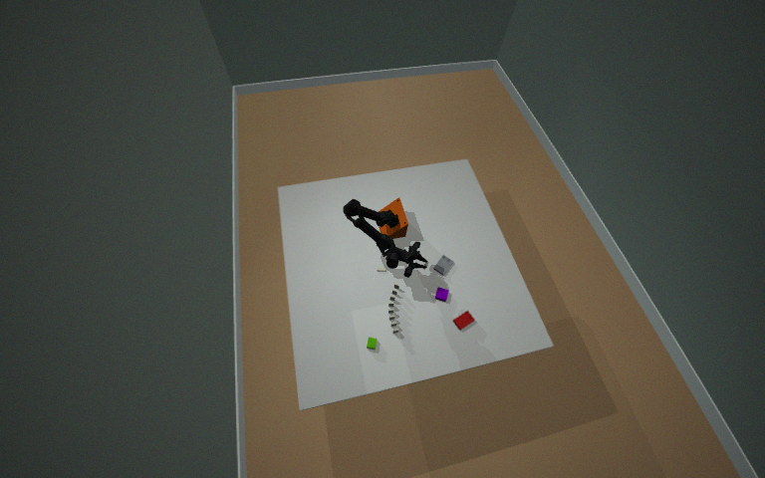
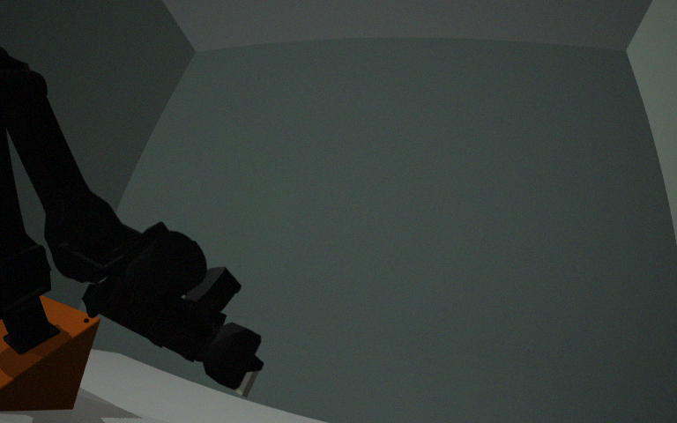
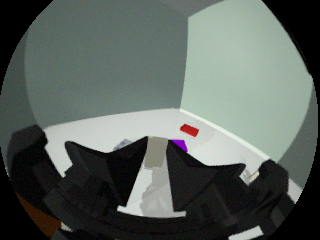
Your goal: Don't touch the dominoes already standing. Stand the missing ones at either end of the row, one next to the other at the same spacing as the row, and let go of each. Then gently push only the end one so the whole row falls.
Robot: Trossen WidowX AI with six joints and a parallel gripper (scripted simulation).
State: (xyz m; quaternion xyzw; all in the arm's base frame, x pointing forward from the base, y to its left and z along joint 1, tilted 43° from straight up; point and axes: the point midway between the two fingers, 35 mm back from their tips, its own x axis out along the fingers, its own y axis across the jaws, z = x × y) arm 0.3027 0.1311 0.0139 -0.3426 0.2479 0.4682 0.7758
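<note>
Showing what the top view cannot, the wrist view has a pale domino [image 2: 247,383] [image 3: 156,152] clamped between the black fingers [image 1: 425,263] [image 2: 249,371], which are parted only narrowly, closed on it! Exterior view catches its end poking out below the fingertips, tilted and raised off the white table [image 1: 327,360] [image 2: 149,376] [image 3: 150,116].

Over to the top view, and there's the standing row [image 1: 390,312], a gentle curve of slim upright dominoes, apart from one another, with another domino [image 1: 381,269] lying flat near its arm-side end. The exterior view catches none of that row!

Round the fingers now: a grey block [image 1: 443,265] [image 3: 122,145] sits near them, partly hidden by one in the wrist view; the purple block [image 1: 441,294] [image 3: 179,143] and flat red block [image 1: 463,320] [image 3: 189,130] lie to the side of the row. The green block [image 1: 372,343] stands near its far end.

Matt black links make up the arm [image 1: 369,228] [image 2: 64,149], mounted on an angular orange base [image 1: 397,205] [image 2: 55,389].
</note>
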